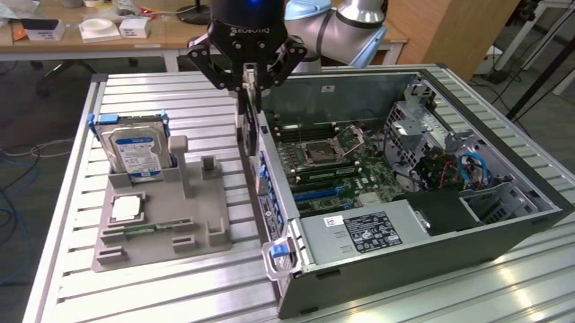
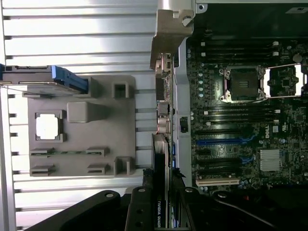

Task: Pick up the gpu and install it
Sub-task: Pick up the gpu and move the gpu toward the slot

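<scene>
Gripper [image 1: 250, 86] hangs at the top of the exterior view, fingers pinched shut on the gpu [image 1: 245, 114]. The card hangs straight down from the fingertips, edge-on, a thin dark strip.

Gpu sits in the air over the near wall of the open case [image 1: 413, 256], between the tray [image 1: 202, 202] and the motherboard [image 1: 359, 178]. It is clear of the tray and not seated in any slot. In the wrist view the card runs lengthwise away from the fingers, white lettering on its edge at the grip and a silver bracket [image 2: 171, 33] at its far end. It lies along the case wall, with the blue slots [image 2: 219, 141] just beside it on the board.

Case lies on its side, lid off, on the slatted table [image 1: 134, 296]. The socket [image 1: 321, 155] is open with its latch frame swung up. The power supply [image 1: 368, 232] with its white and black labels fills the near corner.

Tray is grey, to the exterior view's left of the case and near it. The hard drive [image 1: 137, 151] stands upright in the tray's rear slot, blue rails on both sides. The square chip [image 1: 126, 207] lies flat in a recess. The green memory stick [image 1: 144, 230] lies flat in the clips just in front of the chip.
</scene>
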Motion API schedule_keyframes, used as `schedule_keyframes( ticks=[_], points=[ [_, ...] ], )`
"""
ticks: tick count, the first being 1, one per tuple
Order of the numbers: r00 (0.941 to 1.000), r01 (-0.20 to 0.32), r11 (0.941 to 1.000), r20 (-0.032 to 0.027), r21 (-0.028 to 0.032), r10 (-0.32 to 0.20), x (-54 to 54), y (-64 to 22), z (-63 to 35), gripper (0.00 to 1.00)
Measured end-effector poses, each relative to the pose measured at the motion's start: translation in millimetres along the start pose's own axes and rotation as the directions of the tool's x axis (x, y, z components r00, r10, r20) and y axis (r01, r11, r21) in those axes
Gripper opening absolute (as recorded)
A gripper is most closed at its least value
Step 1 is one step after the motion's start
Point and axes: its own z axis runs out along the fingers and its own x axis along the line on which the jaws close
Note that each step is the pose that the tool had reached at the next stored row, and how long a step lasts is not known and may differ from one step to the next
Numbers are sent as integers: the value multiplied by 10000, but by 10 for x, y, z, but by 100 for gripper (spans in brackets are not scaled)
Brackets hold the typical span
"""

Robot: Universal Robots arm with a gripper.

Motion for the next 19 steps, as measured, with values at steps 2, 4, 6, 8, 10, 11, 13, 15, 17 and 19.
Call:
schedule_keyframes(
  ticks=[2, 4, 6, 8, 10, 11, 13, 15, 17, 19],
  points=[
    [10000, 0, 10000, -1, 1, 0, -9, 1, 0, 26],
    [10000, 0, 10000, 0, 1, 0, -38, 2, 1, 26],
    [10000, 0, 10000, 0, 0, 0, -59, 4, 2, 26],
    [10000, 0, 10000, 0, 0, 0, -84, 5, 3, 26],
    [10000, 1, 10000, -1, 0, -1, -106, 7, 3, 26],
    [10000, 1, 10000, 0, 1, -1, -116, 7, 3, 26],
    [10000, 1, 10000, -1, 0, -1, -136, 8, 4, 26],
    [10000, 1, 10000, 0, 0, -1, -154, 9, 5, 26],
    [10000, 0, 10000, 0, 0, 0, -171, 10, 5, 26],
    [10000, 0, 10000, -1, 1, 0, -189, 12, 6, 26]
  ],
)
